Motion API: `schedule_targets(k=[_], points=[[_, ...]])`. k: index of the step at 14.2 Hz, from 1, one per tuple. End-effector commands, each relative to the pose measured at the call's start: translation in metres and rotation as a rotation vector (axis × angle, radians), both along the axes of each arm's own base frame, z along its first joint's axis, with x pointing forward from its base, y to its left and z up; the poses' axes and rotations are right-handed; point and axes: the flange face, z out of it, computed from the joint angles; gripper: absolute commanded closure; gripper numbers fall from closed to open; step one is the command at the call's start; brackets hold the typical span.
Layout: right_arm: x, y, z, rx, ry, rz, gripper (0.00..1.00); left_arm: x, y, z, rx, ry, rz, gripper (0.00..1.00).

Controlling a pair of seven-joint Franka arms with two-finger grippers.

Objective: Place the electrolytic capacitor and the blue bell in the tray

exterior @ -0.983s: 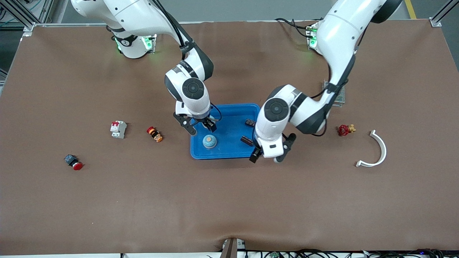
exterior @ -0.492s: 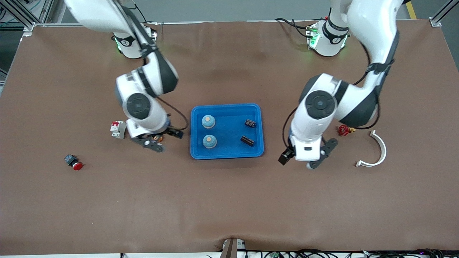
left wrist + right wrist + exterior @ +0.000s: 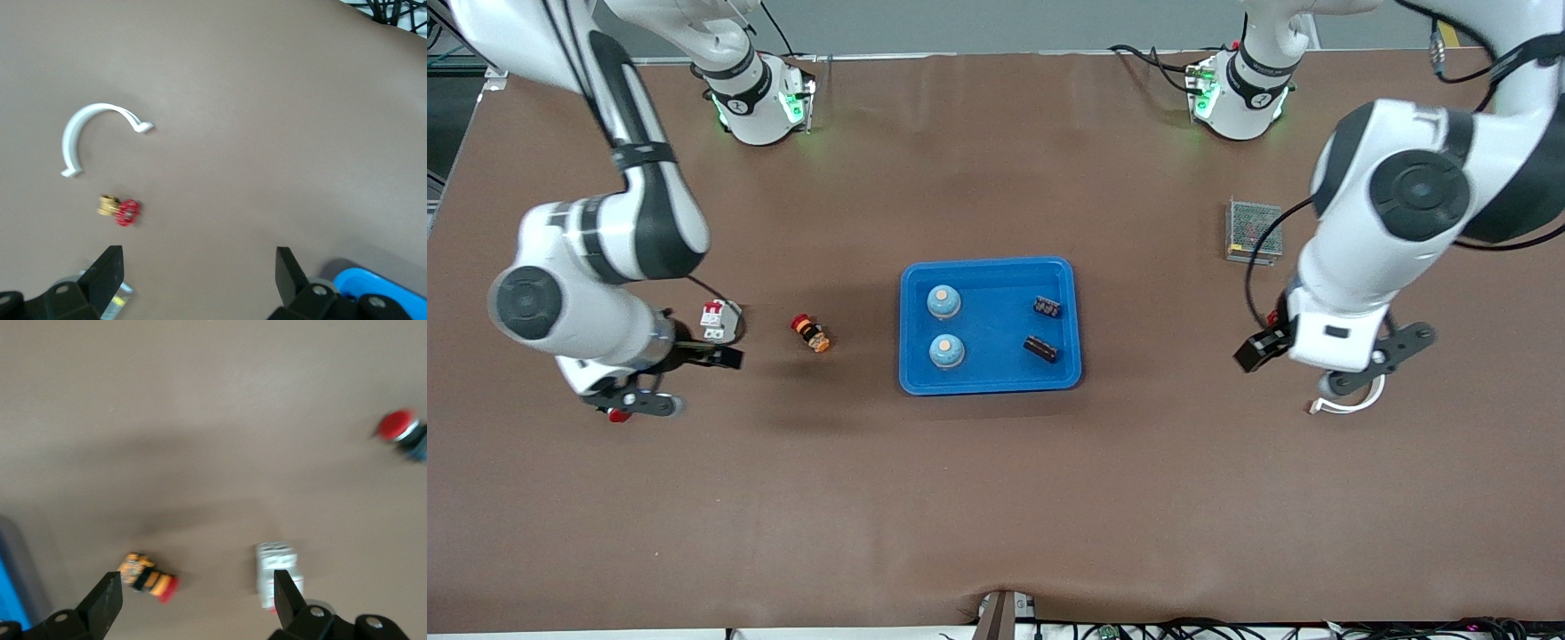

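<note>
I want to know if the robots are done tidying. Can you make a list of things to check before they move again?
1. Two blue bells in the tray: ok.
2. Two electrolytic capacitors in the tray: ok.
3. Left end effector open and empty, over the table's left-arm end: ok.
4. Right end effector open and empty, near the white circuit breaker: ok.
5. Nothing hanging over the tray's rim: ok.

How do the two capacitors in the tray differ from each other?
Position: one capacitor lies farther from the front camera, nearer the tray's rim at the arms' side; the other capacitor lies nearer the camera. Look: the farther one appears shorter and stubbier, the nearer one longer and slimmer. Both are dark, lie flat in the tray's left-arm half, angled alike.
</note>
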Motion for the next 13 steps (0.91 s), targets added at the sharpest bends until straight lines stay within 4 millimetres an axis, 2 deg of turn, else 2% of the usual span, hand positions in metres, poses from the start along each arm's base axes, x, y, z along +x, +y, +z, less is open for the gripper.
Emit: schedule_targets(k=[1, 3, 5, 6, 7, 9, 10, 13], points=[[0.010, -0.074, 0.039, 0.021, -0.018, 0.098, 0.00, -0.016, 0.021, 0.030, 0.002, 0.007, -0.078, 0.00], [0.009, -0.120, 0.060, 0.035, -0.019, 0.162, 0.00, -0.028, 0.032, 0.052, -0.028, 0.020, -0.158, 0.00], [0.005, -0.156, 0.091, 0.031, -0.008, 0.158, 0.00, -0.037, 0.065, 0.074, -0.060, 0.036, -0.194, 0.00], [0.003, -0.166, 0.110, 0.023, -0.008, 0.145, 0.00, -0.043, 0.077, 0.084, -0.071, 0.041, -0.222, 0.00], [0.001, -0.167, 0.126, 0.021, 0.000, 0.138, 0.00, -0.047, 0.093, 0.094, -0.069, 0.041, -0.253, 0.00], [-0.005, -0.165, 0.150, 0.021, 0.018, 0.111, 0.00, -0.059, 0.110, 0.111, -0.072, 0.050, -0.321, 0.00], [-0.011, -0.158, 0.172, 0.012, 0.000, 0.078, 0.00, -0.065, 0.119, 0.120, -0.086, 0.045, -0.344, 0.00], [-0.025, -0.148, 0.212, 0.009, -0.063, -0.002, 0.00, -0.082, 0.128, 0.137, -0.089, 0.069, -0.403, 0.00]])
